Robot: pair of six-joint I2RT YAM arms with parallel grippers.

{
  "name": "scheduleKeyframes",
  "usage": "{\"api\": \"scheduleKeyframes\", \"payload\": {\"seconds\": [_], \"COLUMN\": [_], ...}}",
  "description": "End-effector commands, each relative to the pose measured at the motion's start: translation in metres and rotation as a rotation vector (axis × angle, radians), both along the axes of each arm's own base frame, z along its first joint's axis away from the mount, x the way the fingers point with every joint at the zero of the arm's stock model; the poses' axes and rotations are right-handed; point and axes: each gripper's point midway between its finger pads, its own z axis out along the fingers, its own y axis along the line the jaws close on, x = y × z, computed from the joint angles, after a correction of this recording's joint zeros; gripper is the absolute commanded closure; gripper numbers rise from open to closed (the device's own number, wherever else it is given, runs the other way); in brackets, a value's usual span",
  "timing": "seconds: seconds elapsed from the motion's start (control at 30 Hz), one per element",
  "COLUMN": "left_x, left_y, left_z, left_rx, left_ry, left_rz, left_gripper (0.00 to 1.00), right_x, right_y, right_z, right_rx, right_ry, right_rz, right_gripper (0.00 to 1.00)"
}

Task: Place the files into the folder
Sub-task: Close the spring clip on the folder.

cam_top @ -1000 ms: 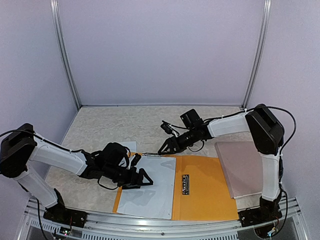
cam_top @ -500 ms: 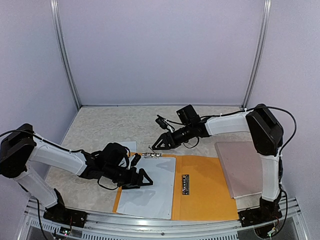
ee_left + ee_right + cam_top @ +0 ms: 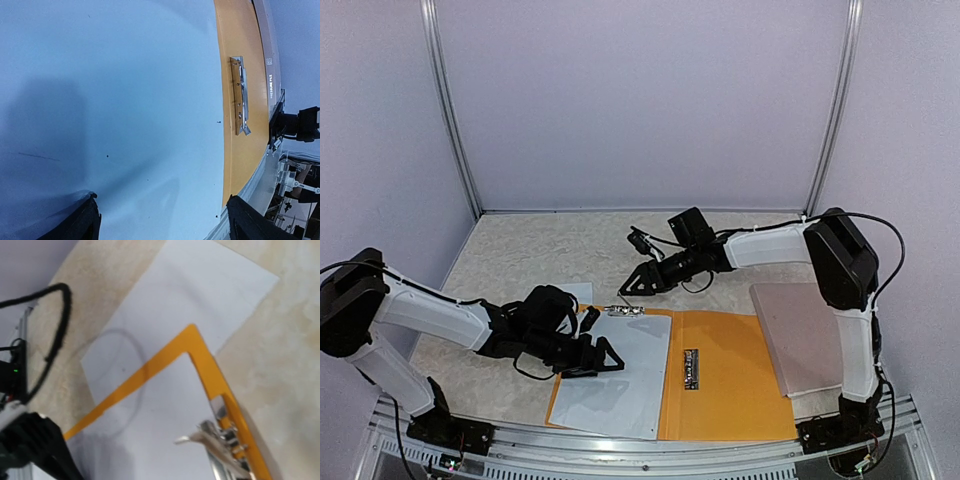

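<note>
The orange folder (image 3: 725, 375) lies open near the table's front edge. A white sheet of the files (image 3: 615, 375) rests on its left half. Another sheet (image 3: 576, 293) pokes out from under the folder's far left corner (image 3: 190, 332). My left gripper (image 3: 603, 356) hovers low over the sheet in the folder (image 3: 125, 100), open, with nothing between its fingertips (image 3: 85, 225). My right gripper (image 3: 630, 288) hangs just beyond the folder's far edge, above a metal clip (image 3: 621, 311) (image 3: 225, 440); it looks open and empty. The right wrist view does not show its fingers.
A pinkish-brown flat board (image 3: 805, 335) lies at the right, beside the right arm's base. A second small metal clip (image 3: 691, 368) (image 3: 239, 95) sits along the folder's spine. The aluminium rail (image 3: 650, 445) borders the near edge. Purple walls enclose the table.
My right gripper has moved a little left and up, still near the metal clip at the folder's far edge. The left arm and the sheets have stayed put.
</note>
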Motion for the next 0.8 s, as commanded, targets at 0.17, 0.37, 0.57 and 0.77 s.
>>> {"api": "scheduleKeyframes", "payload": {"seconds": [0.17, 0.37, 0.57, 0.77], "left_x": [0.001, 0.003, 0.004, 0.003], "left_y": [0.006, -0.003, -0.008, -0.012], "left_z": [0.001, 0.004, 0.004, 0.002], "left_rx": [0.049, 0.041, 0.043, 0.047], "left_ry": [-0.009, -0.013, -0.014, -0.011], "left_rz": [0.010, -0.002, -0.014, -0.026], "left_gripper": [0.14, 0.14, 0.14, 0.14], "right_x": [-0.007, -0.008, -0.014, -0.021], "right_y": [-0.019, -0.027, -0.037, -0.047], "right_z": [-0.002, -0.003, -0.007, -0.009], "right_rx": [-0.064, -0.080, -0.105, -0.127], "right_ry": [-0.031, -0.037, -0.037, -0.038], "right_rz": [-0.019, -0.027, -0.036, -0.042], "right_gripper": [0.37, 0.37, 0.38, 0.38]}}
